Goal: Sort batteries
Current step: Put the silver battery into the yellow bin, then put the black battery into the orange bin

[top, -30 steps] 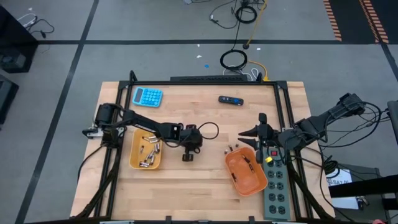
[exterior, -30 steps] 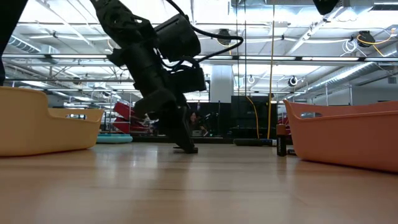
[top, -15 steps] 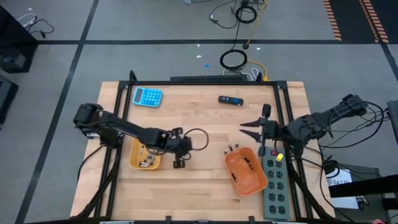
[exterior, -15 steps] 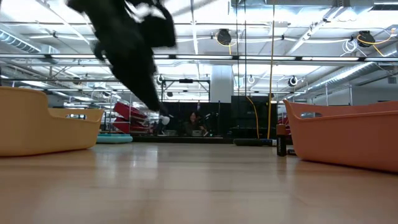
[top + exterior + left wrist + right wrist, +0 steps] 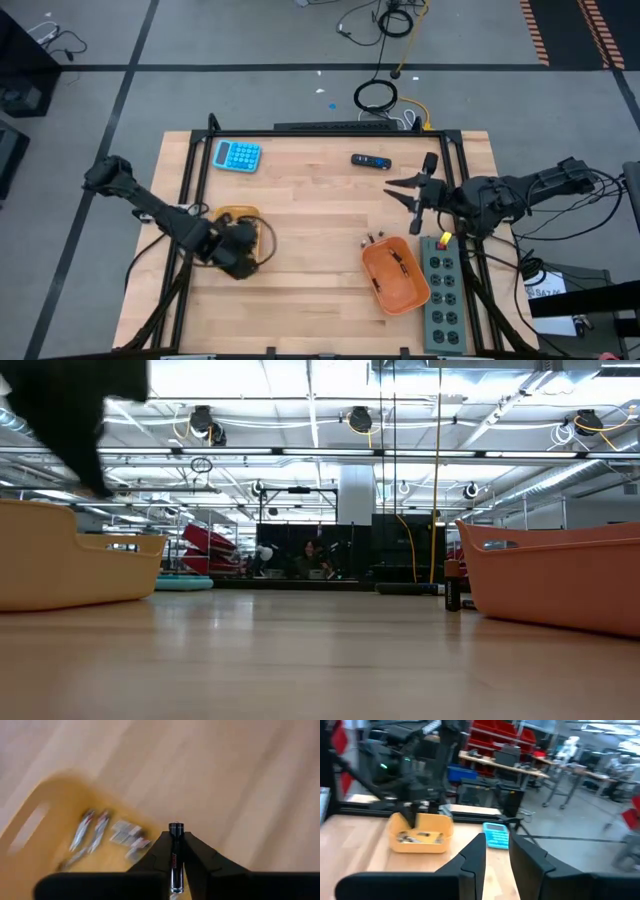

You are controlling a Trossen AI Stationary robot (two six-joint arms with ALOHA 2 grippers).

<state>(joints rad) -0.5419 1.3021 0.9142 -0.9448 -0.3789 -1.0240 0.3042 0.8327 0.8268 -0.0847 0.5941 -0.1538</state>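
My left gripper (image 5: 238, 258) hangs over the yellow tray (image 5: 236, 214) at the table's left and is shut on a small dark battery with a silvery end (image 5: 175, 851). The tray (image 5: 45, 820) holds several silvery batteries (image 5: 112, 834). My right gripper (image 5: 394, 190) is open and empty, raised above the table's right side, beyond the far edge of the orange tray (image 5: 394, 276). A few small batteries (image 5: 372, 240) lie on the wood at that tray's far left corner, and at least two lie inside it (image 5: 401, 262). My left gripper pinches the battery's sides (image 5: 175, 862) between its two fingers. The battery lies along the fingers, and its dark end (image 5: 175, 826) sticks out past their tips. It is lifted clear, above the near right part of the yellow tray.
A blue calculator (image 5: 237, 155) and a black-and-blue oblong device (image 5: 371, 161) lie near the far edge. A grey power strip (image 5: 441, 296) lies right of the orange tray. Bare wood spreads between the two trays (image 5: 320, 660).
My left gripper has risen from the table's middle and swung toward the left edge with the battery, ending over the yellow tray. My right gripper has drawn toward the far edge, staying open.
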